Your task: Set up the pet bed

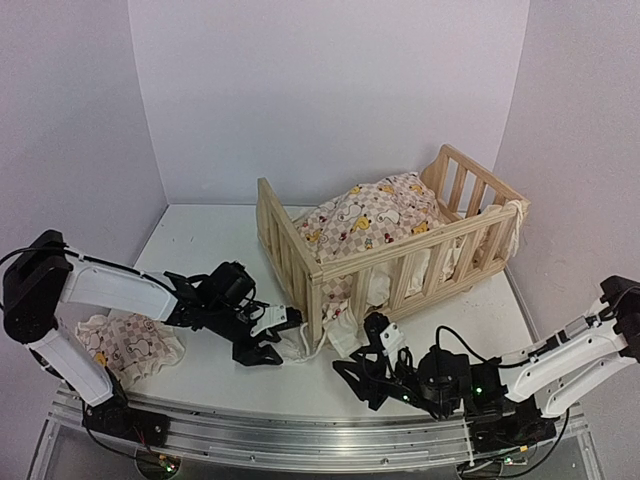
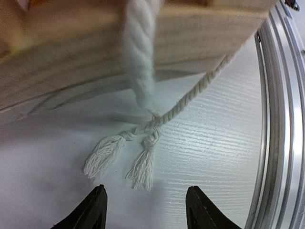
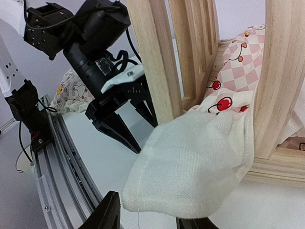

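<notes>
Top external view: the light pine wood bed frame with slatted sides stands toward the back right of the white surface. The cream cushion with pink checks, yellow ducks and cherries sits inside it in a lumpy heap. Its frills poke out between the slats.

The left claw is down by the frame's front left corner. Its two fingers are apart, with nothing between them. A twisted cream tie string lies right in front of it.

The right claw is at the front of the frame. A white frill hangs over its fingers. It is not pinching the frill.

What could go wrong:
- The string is thin, so it might slip out when the fingers close.
- A hard pull might drag the frame, because it looks light.
- Tugging the frill might pull the cushion out through the slats.
- The two claws are near each other and might bump.

Counting: one frame, one cushion inside it, one smaller checked cushion on the surface at the left, two fluffy ends on the string, two claws.
</notes>
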`<state>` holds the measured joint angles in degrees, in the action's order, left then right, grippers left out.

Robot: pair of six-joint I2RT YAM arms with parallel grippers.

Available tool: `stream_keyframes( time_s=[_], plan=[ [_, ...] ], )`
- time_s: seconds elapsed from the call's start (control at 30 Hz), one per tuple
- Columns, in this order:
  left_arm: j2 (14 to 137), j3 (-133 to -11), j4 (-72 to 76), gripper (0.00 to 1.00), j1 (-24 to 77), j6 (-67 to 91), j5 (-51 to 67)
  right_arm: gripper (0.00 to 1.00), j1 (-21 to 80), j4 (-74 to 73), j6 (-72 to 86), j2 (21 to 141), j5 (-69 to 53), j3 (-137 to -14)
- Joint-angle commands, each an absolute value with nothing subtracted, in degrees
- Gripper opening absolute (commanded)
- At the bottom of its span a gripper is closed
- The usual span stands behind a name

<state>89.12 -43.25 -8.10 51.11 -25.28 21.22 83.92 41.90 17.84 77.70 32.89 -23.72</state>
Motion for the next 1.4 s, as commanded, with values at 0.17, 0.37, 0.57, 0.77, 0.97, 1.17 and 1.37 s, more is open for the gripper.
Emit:
stream_keyframes(
  time_s=[0.17, 0.37, 0.57, 0.77, 0.97, 1.17, 1.37],
  plan=[
    [88.32, -41.58, 0.79, 0.61, 56.68, -7.15, 8.16, 0.41, 83.94, 41.58, 17.32, 73.73, 35.45, -22.15],
    [86.56, -43.38, -4.49, 0.62, 59.39, 18.88, 0.38, 0.40, 83.94, 41.13, 17.81, 70.61, 36.53, -20.73],
    [89.63, -38.87, 4.03, 0.63, 59.59, 22.12, -4.03, 0.40, 83.94, 40.45, 17.30, 68.27, 37.15, -19.90],
    [89.82, -32.53, 9.37, 0.62, 59.59, 22.11, -4.80, 0.40, 83.94, 38.80, 19.31, 66.11, 38.54, -18.86],
    [88.34, -25.27, 27.74, 0.61, 59.59, 13.09, -3.53, 0.39, 83.94, 32.04, 18.27, 66.91, 38.39, -23.19],
    [92.73, -25.25, 29.50, 0.58, 59.59, 5.33, -1.39, 0.39, 83.93, 31.86, 18.42, 67.01, 38.75, -23.38],
    [92.76, -23.51, 31.86, 0.54, 60.84, 1.73, 1.29, 0.40, 83.92, 31.74, 19.12, 65.36, 39.92, -22.21]
  ],
)
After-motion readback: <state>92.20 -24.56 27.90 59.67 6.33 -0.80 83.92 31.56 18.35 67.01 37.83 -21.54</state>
